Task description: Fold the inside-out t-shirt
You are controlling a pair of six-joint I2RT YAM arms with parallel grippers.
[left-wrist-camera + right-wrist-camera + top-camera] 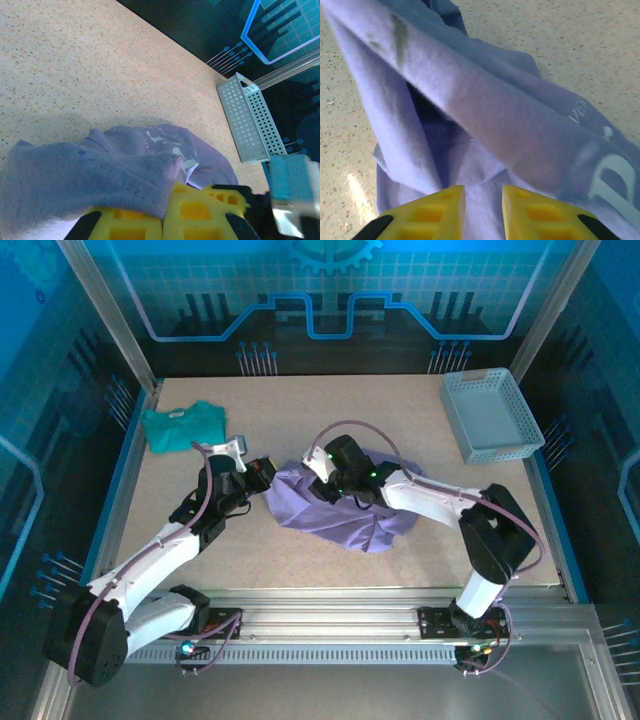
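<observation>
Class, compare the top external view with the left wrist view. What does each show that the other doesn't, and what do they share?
Top external's extras: teal shirt, mounting rail. Left wrist's extras: white lettering on the cloth. Shared: lavender t-shirt, perforated basket, speckled table.

teal shirt (183, 426): folded, far-left corner | perforated basket (457, 420): far-right, table (300, 400)

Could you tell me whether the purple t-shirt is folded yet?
Not folded: the purple t-shirt lies crumpled in a heap on the table, with no flat, squared layers.
</observation>
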